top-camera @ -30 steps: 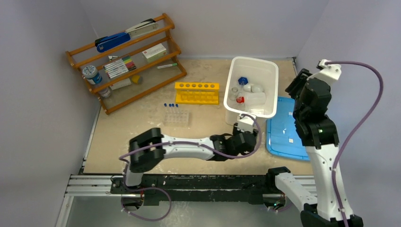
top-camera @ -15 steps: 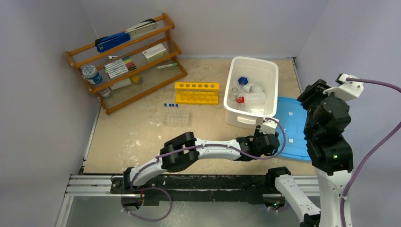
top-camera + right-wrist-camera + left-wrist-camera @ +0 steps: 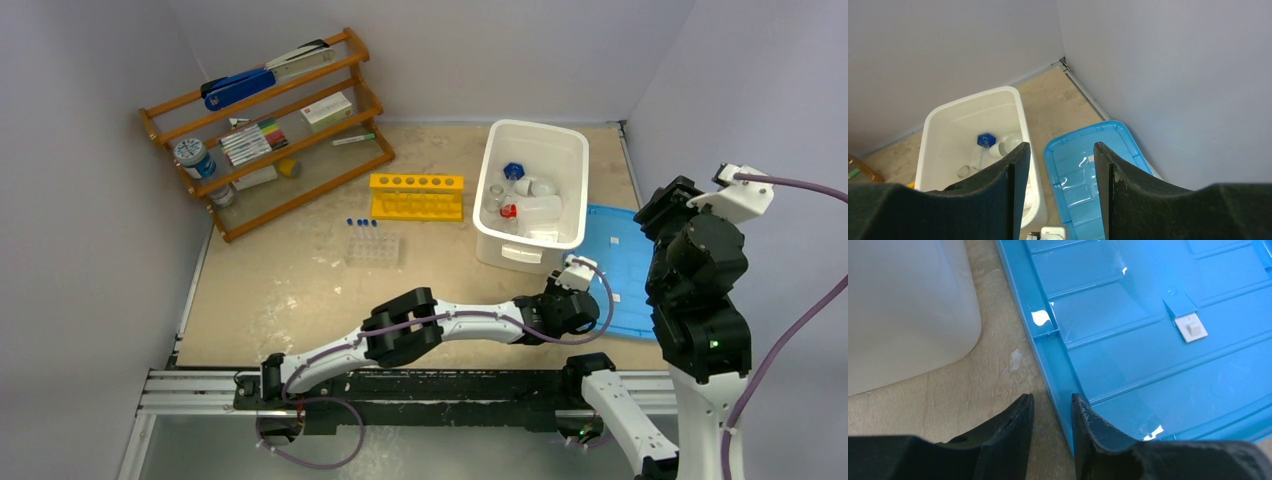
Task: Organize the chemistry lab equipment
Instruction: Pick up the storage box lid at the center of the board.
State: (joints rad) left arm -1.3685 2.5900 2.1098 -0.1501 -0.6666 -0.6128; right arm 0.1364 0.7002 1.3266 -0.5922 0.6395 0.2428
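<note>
The top external camera sits high above the near side of the table. It looks down and forward over the whole surface, with the white bin right of centre and seen from far off.

The left wrist camera hangs very low, just beside the bin's near right corner, and faces steeply down past the left gripper. A curved piece of the bin's wall, part of the blue lid and a strip of table between them fill its frame beyond the gripper fingers.

The right wrist camera sits high, to the near right of the bin. It looks down and away past the right gripper, taking in the bin's inside and the lid beside it.

All three views share the bin and the lid.
</note>
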